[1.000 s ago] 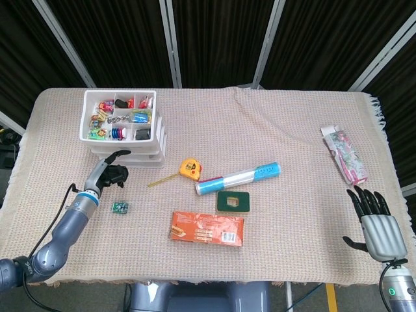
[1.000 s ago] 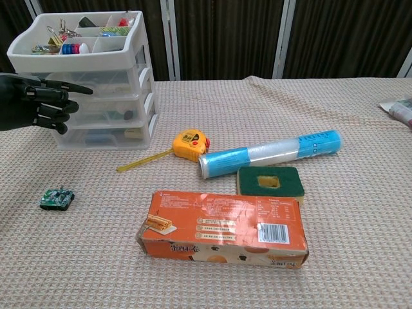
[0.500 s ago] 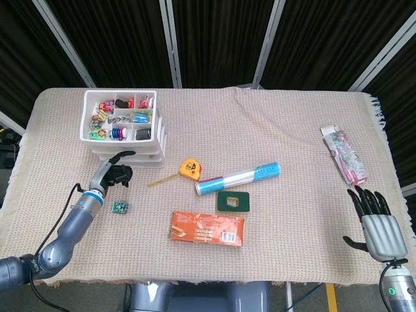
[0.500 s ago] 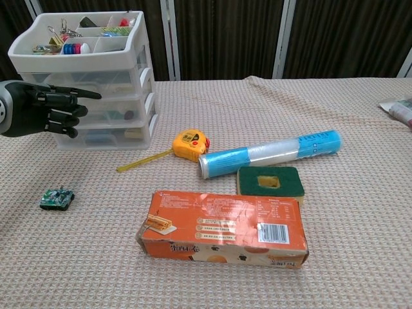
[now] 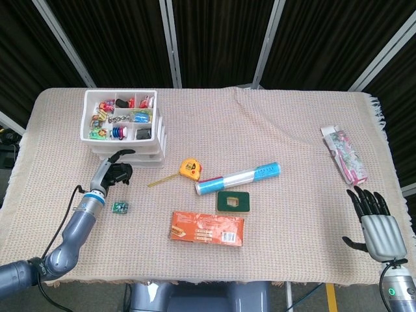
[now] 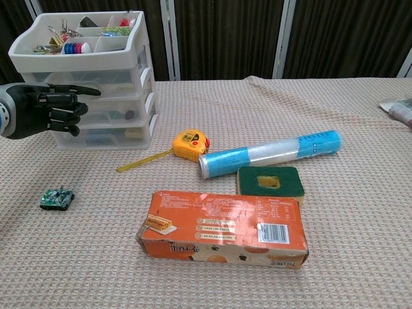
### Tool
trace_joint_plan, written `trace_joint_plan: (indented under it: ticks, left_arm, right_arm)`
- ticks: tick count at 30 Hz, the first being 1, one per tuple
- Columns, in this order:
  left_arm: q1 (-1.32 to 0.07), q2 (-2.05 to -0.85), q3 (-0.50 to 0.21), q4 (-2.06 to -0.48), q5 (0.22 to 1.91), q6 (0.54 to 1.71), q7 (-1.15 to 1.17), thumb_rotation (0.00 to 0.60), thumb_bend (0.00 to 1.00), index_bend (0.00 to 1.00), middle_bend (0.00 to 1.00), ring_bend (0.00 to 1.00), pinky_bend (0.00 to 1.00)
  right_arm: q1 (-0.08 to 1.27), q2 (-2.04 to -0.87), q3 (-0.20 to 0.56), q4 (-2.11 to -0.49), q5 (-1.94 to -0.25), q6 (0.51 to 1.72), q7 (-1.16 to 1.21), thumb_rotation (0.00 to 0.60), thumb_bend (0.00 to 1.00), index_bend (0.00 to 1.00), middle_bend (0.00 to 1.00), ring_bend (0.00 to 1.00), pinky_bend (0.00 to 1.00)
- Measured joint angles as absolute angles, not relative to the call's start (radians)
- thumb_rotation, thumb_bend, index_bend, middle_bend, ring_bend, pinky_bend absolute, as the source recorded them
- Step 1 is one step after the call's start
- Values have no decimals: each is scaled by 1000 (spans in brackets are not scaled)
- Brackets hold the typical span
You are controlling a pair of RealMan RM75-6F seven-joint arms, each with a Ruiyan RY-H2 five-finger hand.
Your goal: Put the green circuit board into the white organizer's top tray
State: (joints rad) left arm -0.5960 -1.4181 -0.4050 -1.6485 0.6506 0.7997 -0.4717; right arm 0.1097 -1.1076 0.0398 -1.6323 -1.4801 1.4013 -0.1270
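- Left hand [image 6: 42, 111] had shifted slightly toward the white organizer [image 6: 96, 77], fingers curled, holding nothing.
- Green circuit board [image 6: 56, 198] lay on the tabletop [image 6: 360, 212], apart from it.
- Right hand [image 5: 377, 224] rested empty, fingers spread.

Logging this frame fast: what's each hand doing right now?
Left hand: fingers curled in, one pointing out, holding nothing; circuit board lies on the table.
Right hand: open, empty.

bare cloth around circuit board [image 6: 56, 198]
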Motion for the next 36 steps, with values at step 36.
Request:
trace_joint_plan:
  ticks: [36]
  left_arm:
    - [-479,-1390,-383,-1713,835,791,-569,600,906,334,774,778,638]
  right_arm:
    - [108,-1111,43,-1634,-1474,1406,-134,600,0,42,0,0,0]
